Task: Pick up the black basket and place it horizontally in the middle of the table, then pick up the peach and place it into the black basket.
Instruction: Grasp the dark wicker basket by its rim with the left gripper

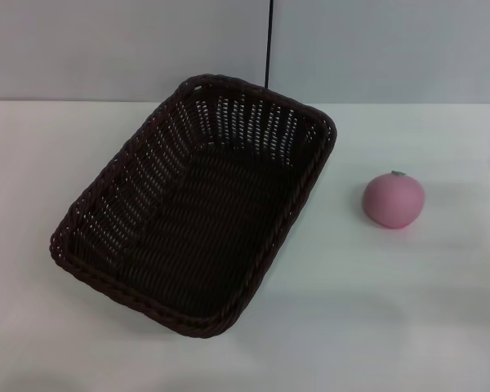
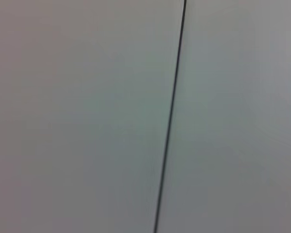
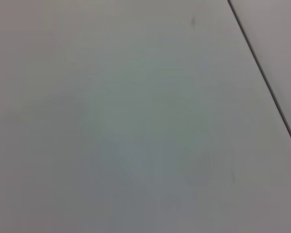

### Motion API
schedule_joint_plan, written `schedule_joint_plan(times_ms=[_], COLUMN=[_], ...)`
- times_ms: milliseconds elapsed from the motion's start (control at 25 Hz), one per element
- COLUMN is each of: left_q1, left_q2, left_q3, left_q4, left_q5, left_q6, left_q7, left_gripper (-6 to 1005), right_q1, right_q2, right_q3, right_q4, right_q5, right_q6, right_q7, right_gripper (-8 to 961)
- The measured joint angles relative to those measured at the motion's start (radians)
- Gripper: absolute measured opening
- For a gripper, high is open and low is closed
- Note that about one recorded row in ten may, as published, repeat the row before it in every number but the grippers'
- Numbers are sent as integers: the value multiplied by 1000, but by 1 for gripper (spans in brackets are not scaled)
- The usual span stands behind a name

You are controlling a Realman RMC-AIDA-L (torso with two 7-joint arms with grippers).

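The black basket point(image 1: 196, 204) lies on the white table point(image 1: 408, 310) left of centre in the head view. It is turned at a slant, its long side running from near left to far right, and it is empty. The peach point(image 1: 393, 200) sits on the table to the right of the basket, apart from it, with its green stem nub up. Neither gripper shows in any view. The wrist views show only a plain pale surface with a thin dark line.
A grey wall point(image 1: 106, 49) stands behind the table's far edge, with a thin dark vertical seam point(image 1: 269, 41) above the basket. Bare tabletop lies in front of the basket and around the peach.
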Motion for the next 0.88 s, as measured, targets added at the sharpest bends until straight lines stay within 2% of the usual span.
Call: schedule_joint_plan(times_ms=[160,320,400,440,480,600,640,680,800,840,880], left_q1=[33,43,52,68,68,111,140,140,166,166,166], left_q2=[-2,-1,1,9,9,29,46,46,66,72,72], left_q3=[30,39,79,142,142,225,245,245,234,213,213], left_q4=[66,81,113,184,184,363,509,509,753,932,932], left_q5=[0,-1,1,2,2,11,59,59,220,376,376], left_q6=[-6,2,2,-5,-5,-43,-85,-85,-161,-213,-213], left_q7=[-48,-48,-59,-110,-110,-286,-446,-446,-707,-907,-907], left_gripper=[634,634,635,635,635,635,635,635,635,635,635], right_q1=[-6,-9,-9,-12,-12,-20,-24,-24,-30,-34,-34], right_q2=[0,-1,-1,-1,-1,-1,-1,-1,-1,-1,-1], right_q3=[1,2,2,3,3,3,4,4,4,4,4], right_q4=[-8,-11,-11,-10,-10,-11,-11,-11,-11,-11,-11], right_q5=[4,5,5,6,6,6,7,7,7,7,7], right_q6=[-1,3,3,-1,-1,-20,-30,-30,-40,-43,-43], right_q7=[1,1,1,1,1,1,1,1,2,3,3], right_gripper=[615,613,613,612,612,611,611,610,609,609,608])
